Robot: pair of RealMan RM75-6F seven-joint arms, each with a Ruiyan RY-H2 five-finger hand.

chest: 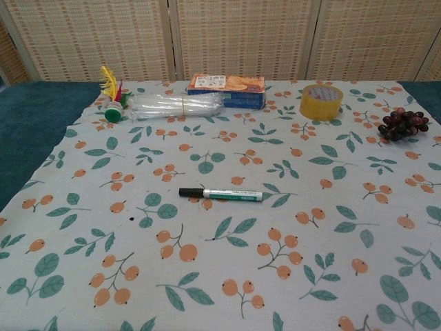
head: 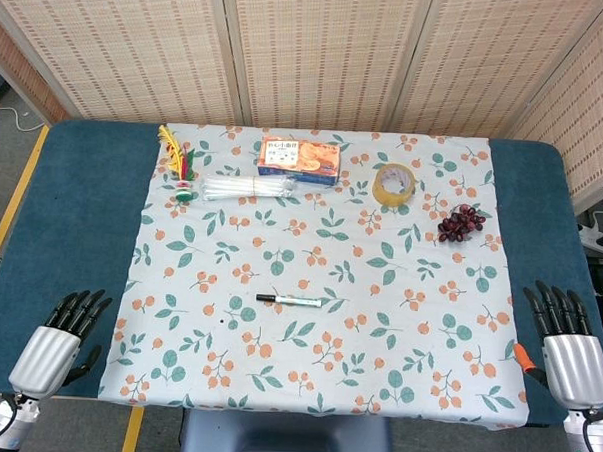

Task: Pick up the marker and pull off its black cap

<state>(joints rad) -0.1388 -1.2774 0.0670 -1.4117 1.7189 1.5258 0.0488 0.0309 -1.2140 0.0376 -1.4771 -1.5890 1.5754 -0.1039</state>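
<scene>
The marker [head: 289, 301] [chest: 221, 194] lies flat near the middle of the floral tablecloth [head: 321, 247]; its body is white and green and its black cap [chest: 191, 192] points to the left. In the head view my left hand [head: 61, 341] hovers over the near left corner of the table, fingers spread and holding nothing. My right hand [head: 567, 343] hovers over the near right corner, fingers also spread and holding nothing. Both hands are far from the marker. The chest view shows neither hand.
Along the far side stand a feathered shuttlecock [head: 180, 166], a bundle of clear straws [head: 251, 189], a snack box [head: 300, 160], a roll of tape [head: 394, 184] and a bunch of dark grapes [head: 462, 223]. A folding screen [head: 319, 52] backs the table.
</scene>
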